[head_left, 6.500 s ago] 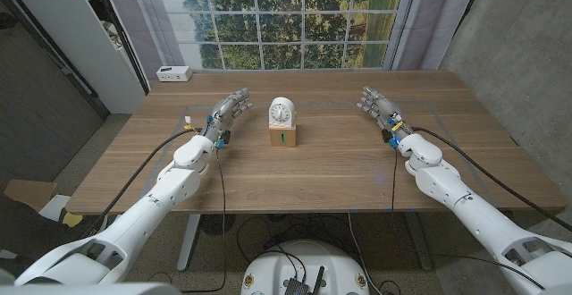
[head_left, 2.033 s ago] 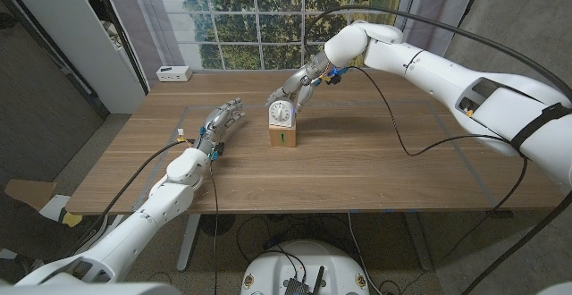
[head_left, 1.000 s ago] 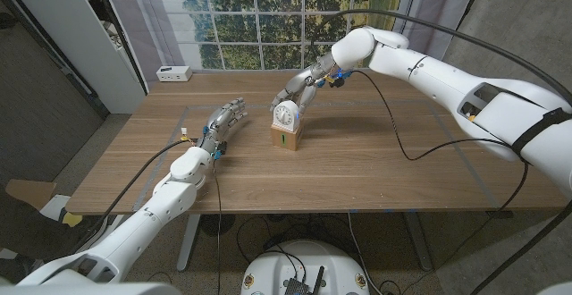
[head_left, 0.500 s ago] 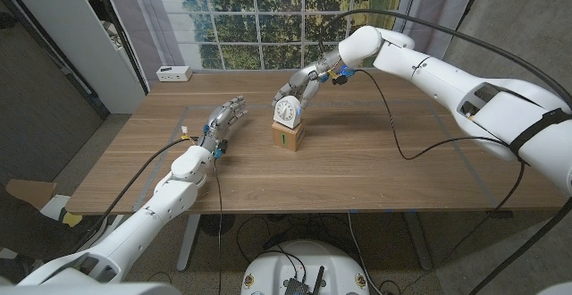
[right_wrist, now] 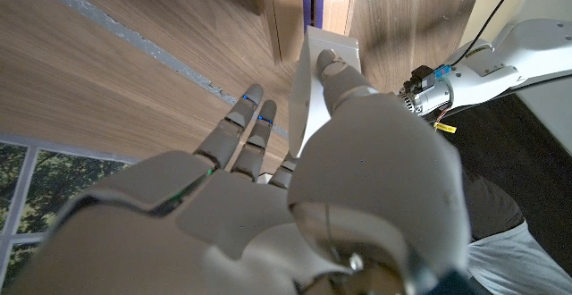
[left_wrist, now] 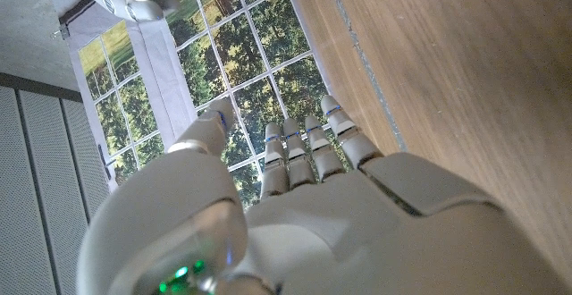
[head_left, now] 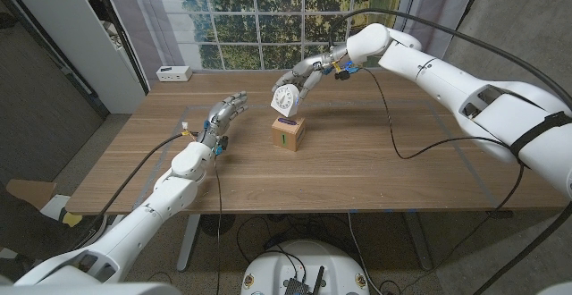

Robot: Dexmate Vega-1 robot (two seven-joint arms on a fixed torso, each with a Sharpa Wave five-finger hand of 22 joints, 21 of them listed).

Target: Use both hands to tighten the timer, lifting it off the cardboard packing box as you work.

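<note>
My right hand (head_left: 313, 71) grips the white round timer (head_left: 285, 97) from above and behind and holds it in the air just over the small cardboard box (head_left: 286, 136). A purple patch (head_left: 286, 122) shows on the box's top. In the right wrist view the timer (right_wrist: 307, 89) sits between my thumb and fingers (right_wrist: 255, 130), with the box (right_wrist: 286, 9) and its purple strip (right_wrist: 310, 4) beyond. My left hand (head_left: 223, 114) stands open to the left of the box, fingers apart and holding nothing. The left wrist view shows that hand's palm side.
A small white device (head_left: 173, 73) lies at the table's far left corner. The right arm's black cable (head_left: 402, 147) hangs over the table to the right of the box. Tape lines (head_left: 188, 112) mark the wooden table (head_left: 357, 179). A window stands behind.
The right hand has raised the timer off the cardboard box, uncovering the purple patch on the box's top. The left hand has hardly moved.
</note>
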